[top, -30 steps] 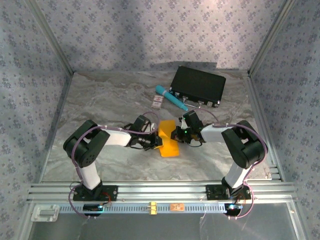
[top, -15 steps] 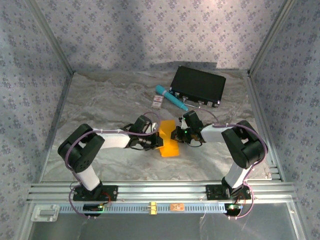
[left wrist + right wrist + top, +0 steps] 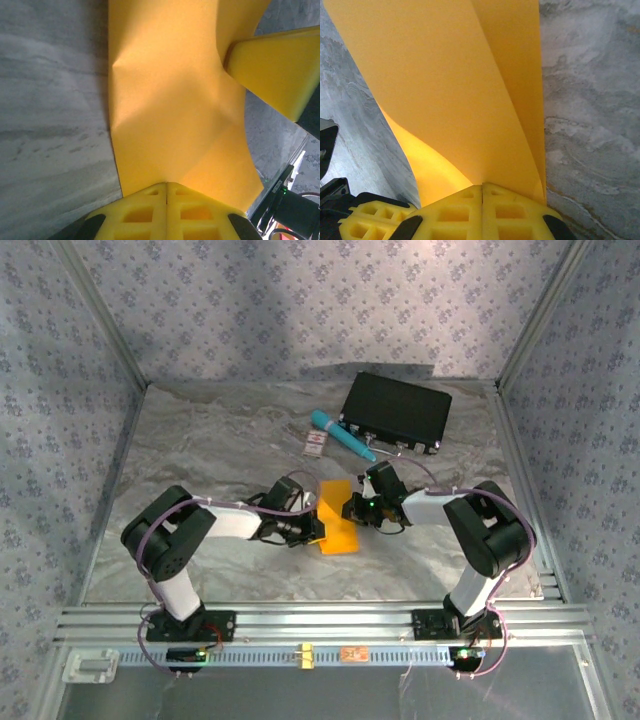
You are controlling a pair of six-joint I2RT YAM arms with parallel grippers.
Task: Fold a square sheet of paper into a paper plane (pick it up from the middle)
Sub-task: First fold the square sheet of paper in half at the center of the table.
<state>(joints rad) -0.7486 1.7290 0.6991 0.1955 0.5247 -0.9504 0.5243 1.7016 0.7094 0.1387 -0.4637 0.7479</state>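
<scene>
Between the two arms, over the middle of the grey marbled counter (image 3: 200,460), the thin orange-yellow square sheet of paper (image 3: 337,520) is pinched at opposite edges, with the left claw (image 3: 166,186) and right claw (image 3: 482,186) both clenched on it (presumably to bend it into a fold). It bows softly, faintly dented, with a sharp, straight fold visible.

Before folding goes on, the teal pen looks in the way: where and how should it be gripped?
Probably take the teal pen at mid-barrel from above, jaws across its diagonal length: one end lies close by the black case, and a small card sits near the other.
</scene>
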